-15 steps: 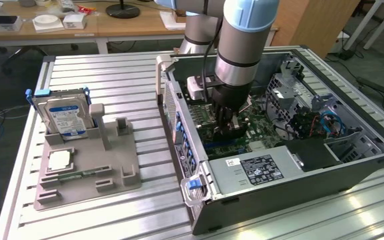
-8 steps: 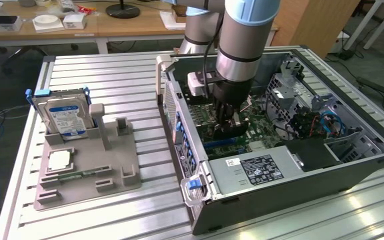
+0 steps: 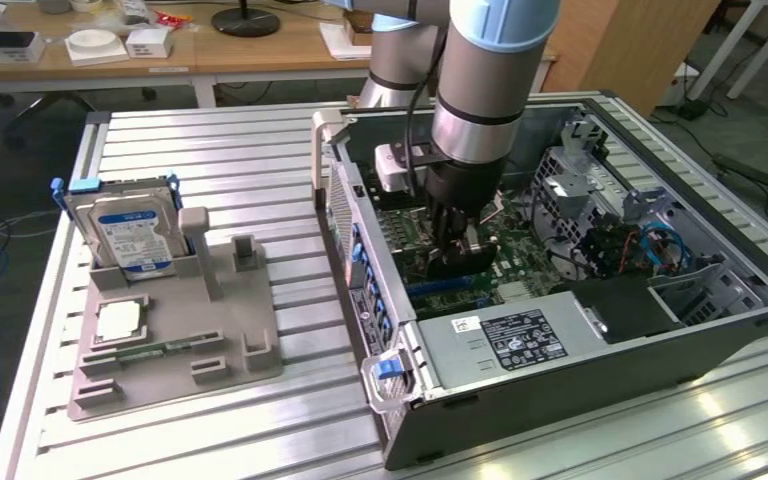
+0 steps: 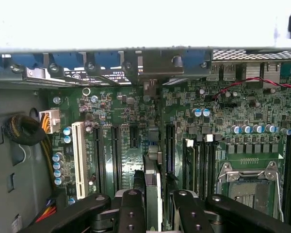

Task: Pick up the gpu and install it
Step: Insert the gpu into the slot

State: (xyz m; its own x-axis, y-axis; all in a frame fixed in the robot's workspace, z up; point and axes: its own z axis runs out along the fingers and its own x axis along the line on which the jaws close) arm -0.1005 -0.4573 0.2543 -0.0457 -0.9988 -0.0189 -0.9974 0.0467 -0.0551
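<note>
Hand (image 4: 154, 206) clamped on the gpu (image 4: 153, 179), held edge-down inside the open computer case (image 3: 704, 330), just above the motherboard (image 4: 136, 121); judged best to keep card square over its slot (image 4: 150, 141), bracket end toward rear wall, then press evenly

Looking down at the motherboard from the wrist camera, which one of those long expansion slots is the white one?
The white slot is the outermost of the row, on the side nearest the orange-and-yellow wire connector; the other long slots beside it are black.

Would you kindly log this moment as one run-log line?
gripper: shut on thin black gpu card | position: inside open grey computer case, above green motherboard slots | silver hard drive: in tray
</note>
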